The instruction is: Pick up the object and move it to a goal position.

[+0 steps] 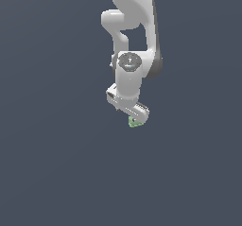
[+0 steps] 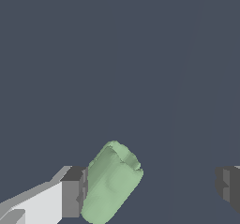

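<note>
Looking down, I see my gripper (image 2: 150, 190) spread wide around the object (image 2: 112, 183), not squeezing yet; the grab and the carry are left.

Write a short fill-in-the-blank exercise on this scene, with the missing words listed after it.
1. The small lumpy object between the fingers is pale ____ in colour.
2. In the wrist view, the hand has its fingers spread wide, so it is ____, not shut.
3. The object lies right beside one dark finger pad, while a wide ____ separates it from the other pad.
4. The robot arm in the exterior view is mostly ____ in colour.

Missing words: green; open; gap; white
</note>
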Available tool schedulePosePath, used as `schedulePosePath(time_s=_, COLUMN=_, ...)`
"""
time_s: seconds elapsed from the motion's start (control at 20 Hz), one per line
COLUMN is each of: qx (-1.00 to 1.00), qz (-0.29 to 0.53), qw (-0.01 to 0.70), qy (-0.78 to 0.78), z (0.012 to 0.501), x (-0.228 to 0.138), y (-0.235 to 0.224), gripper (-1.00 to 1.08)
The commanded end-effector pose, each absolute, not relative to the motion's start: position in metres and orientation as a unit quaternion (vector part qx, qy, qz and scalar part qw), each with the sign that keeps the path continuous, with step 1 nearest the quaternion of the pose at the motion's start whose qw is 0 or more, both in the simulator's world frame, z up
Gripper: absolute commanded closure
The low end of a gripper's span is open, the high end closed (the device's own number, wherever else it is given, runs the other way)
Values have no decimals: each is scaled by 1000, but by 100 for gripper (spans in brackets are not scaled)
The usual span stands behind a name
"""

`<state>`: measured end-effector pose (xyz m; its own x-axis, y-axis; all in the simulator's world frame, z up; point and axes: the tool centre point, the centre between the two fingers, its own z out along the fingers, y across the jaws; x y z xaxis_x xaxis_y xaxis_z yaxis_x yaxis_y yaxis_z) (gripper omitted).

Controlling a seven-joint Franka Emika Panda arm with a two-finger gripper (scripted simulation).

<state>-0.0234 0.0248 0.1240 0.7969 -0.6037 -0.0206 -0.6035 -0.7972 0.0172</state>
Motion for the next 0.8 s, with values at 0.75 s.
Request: schedulePosePath(time_s=0.75, qx=862, qz=-5, qw=2, qy=-507, z=103, x=-36, y=62, gripper=-92)
